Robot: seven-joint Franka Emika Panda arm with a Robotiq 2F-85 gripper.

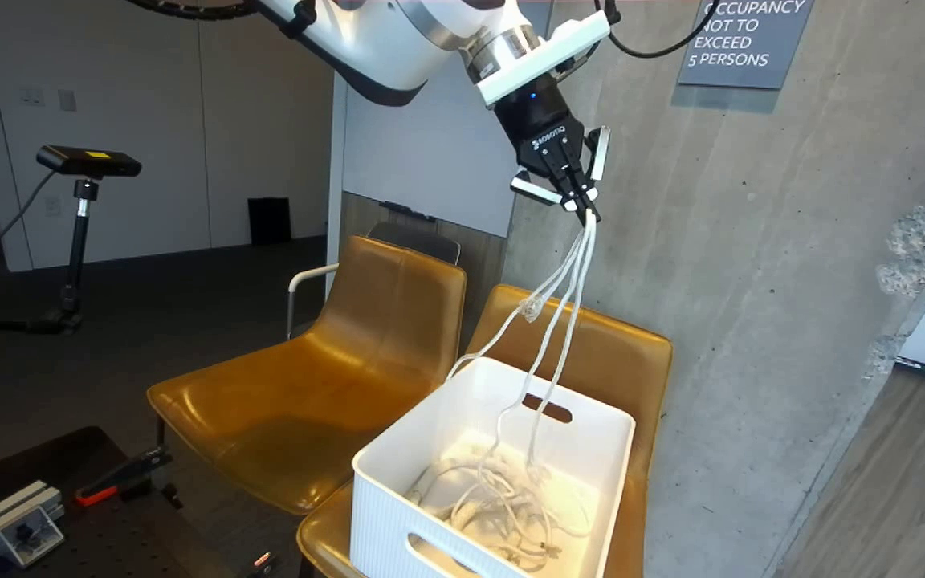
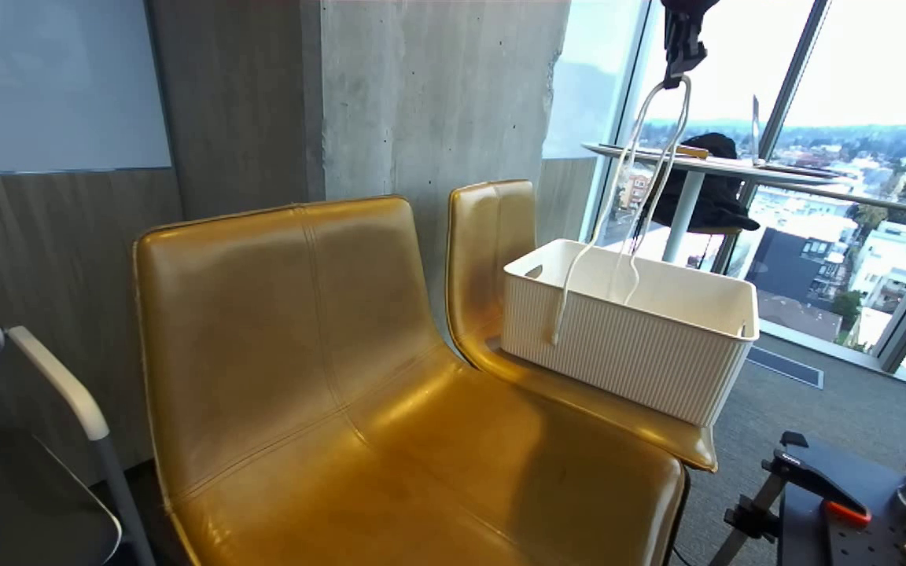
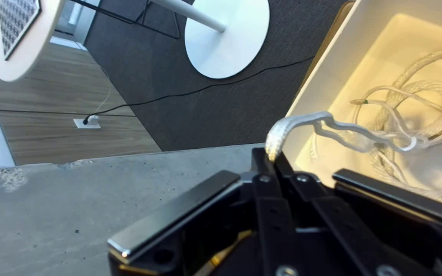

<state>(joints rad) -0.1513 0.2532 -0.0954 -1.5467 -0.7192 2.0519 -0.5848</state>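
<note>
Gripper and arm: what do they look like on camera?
The arm is white and rounded, with black trim, a silvery collar and a white crossbar. The gripper is black, lettered ROBOTIQ in white, with slim black fingers and metallic side bars.

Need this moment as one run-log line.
black Robotiq gripper: shut on white braided cord | white ribbed plastic bin: on golden-brown leather-look chair | inside: tangled off-white cords | outside bin: one hanging strand
</note>
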